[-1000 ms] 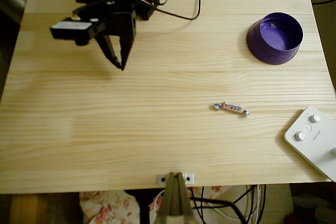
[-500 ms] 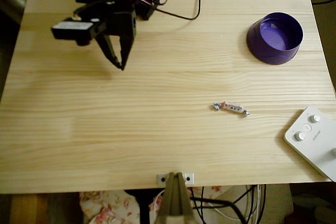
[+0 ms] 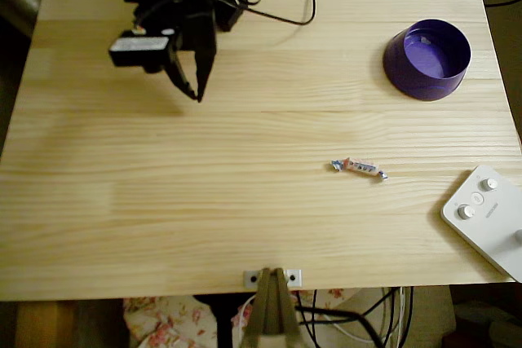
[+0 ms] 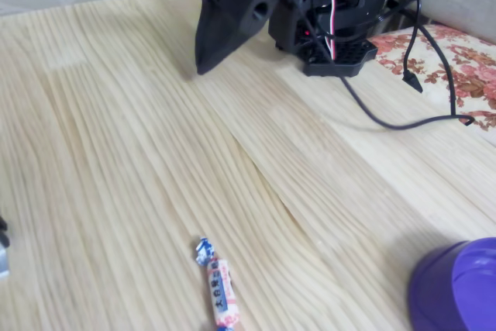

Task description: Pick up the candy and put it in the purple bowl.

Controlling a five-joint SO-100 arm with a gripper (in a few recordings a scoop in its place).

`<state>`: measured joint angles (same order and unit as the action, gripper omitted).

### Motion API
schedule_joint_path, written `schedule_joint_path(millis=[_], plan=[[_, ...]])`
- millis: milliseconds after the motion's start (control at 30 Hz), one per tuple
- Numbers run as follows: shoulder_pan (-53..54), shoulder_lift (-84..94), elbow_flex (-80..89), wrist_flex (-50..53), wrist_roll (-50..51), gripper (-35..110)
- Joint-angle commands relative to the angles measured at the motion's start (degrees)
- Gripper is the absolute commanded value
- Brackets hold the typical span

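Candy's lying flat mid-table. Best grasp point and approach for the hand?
Grip the candy at its pinkish middle, coming straight down from above, fingers closing across the short width. It lies flat on the table, long axis roughly left-right in the overhead view, and the twisted ends look too thin to hold. Nothing crowds it; the hand is far off, up-left.

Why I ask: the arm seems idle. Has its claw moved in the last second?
Yes. The black claw shifted slightly right and up, toward the wooden table's far edge.
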<state>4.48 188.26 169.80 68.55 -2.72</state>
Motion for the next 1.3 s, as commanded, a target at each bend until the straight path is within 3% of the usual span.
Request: schedule_joint_path(millis=[0, 433, 767, 833, 867, 1267], plan=[[-2.02, 0.79, -8.79, 2.37, 0.35, -1], [-7.21, -9.14, -23.64, 1.67, -2.55, -1], [-20.13, -23.82, -28.83, -7.29, -17.23, -1], [-21.27, -28.74, -30.85, -8.96, -24.08, -1], [-21.71, -31.03, -31.99, -8.96, -32.61, -1], [-26.81, -56.34, -38.58, -26.54, -38.76, -1]])
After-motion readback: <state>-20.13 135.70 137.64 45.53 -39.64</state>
